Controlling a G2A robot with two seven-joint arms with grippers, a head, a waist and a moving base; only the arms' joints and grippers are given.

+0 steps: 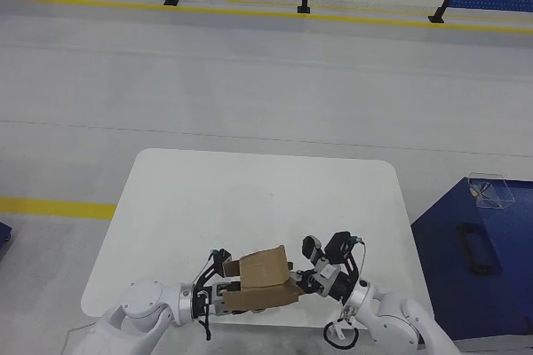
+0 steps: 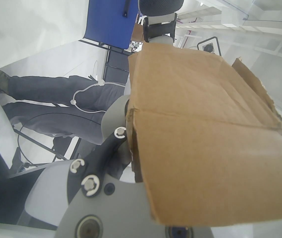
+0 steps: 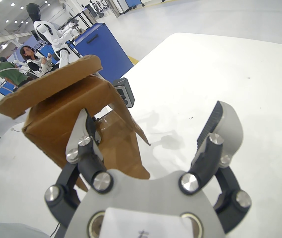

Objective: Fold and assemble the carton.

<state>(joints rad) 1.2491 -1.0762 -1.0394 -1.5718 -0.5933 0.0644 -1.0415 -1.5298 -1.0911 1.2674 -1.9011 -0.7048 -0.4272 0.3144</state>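
The brown carton [image 1: 262, 273] is partly folded, near the table's front edge between both grippers. My left gripper [image 1: 222, 284] holds its left end, shut on a side panel. One of its fingers [image 2: 116, 117] lies against the carton [image 2: 200, 130]; the other is hidden behind the cardboard. My right gripper [image 3: 153, 110] is open at the carton's [image 3: 64, 115] open right end. One finger [image 3: 90, 127] touches the end's edge and the other finger [image 3: 227, 122] is free over the table. A loose top flap [image 3: 54, 82] juts out above that end.
The white table [image 1: 258, 195] stretches away behind the carton, and its front edge is very close. A blue cabinet [image 1: 480, 257] stands right of the table with a clear container [image 1: 490, 189] on top.
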